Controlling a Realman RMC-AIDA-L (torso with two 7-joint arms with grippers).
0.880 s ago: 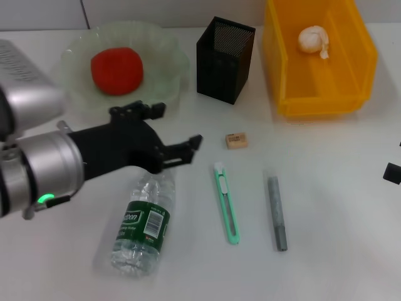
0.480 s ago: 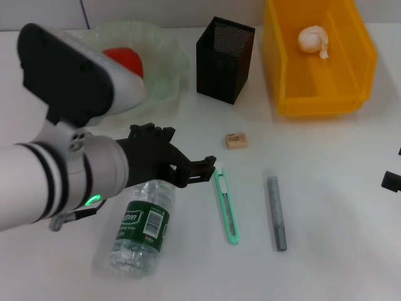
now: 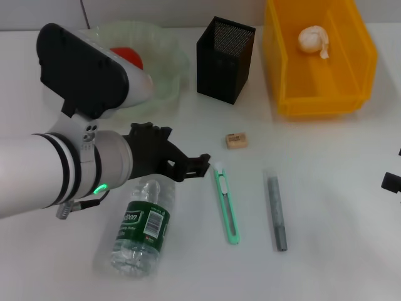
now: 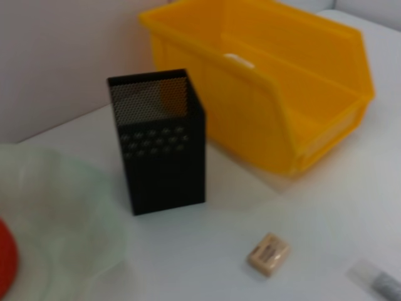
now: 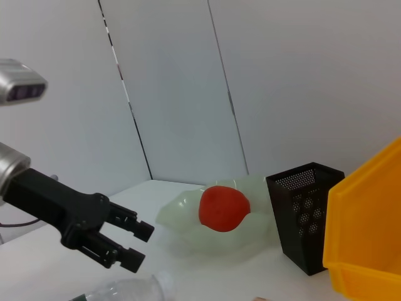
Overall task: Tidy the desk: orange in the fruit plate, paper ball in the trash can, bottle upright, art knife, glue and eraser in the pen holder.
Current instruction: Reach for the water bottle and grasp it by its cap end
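Observation:
The bottle (image 3: 143, 226) lies on its side on the desk (image 3: 338, 251), its cap end hidden under my left arm. My left gripper (image 3: 199, 164) hovers open over that end, with nothing between its fingers; the right wrist view shows the left gripper (image 5: 135, 246) above the bottle (image 5: 125, 291). The orange (image 3: 128, 55) rests in the fruit plate (image 3: 170, 59), half hidden by the arm. Inside the trash can (image 3: 319, 94) lies the paper ball (image 3: 312, 39). Eraser (image 3: 236, 140), art knife (image 3: 227, 204) and glue (image 3: 277, 213) lie on the desk before the pen holder (image 3: 225, 59). My right gripper (image 3: 391, 182) is at the right edge.
The left wrist view shows the pen holder (image 4: 160, 141), the trash can (image 4: 269, 81), the eraser (image 4: 268, 254), the fruit plate (image 4: 56, 219) and the glue's end (image 4: 376, 283). A wall stands behind the desk.
My left arm has swung up and now covers much of the orange. Its gripper has moved down a little, still over the bottle's neck.

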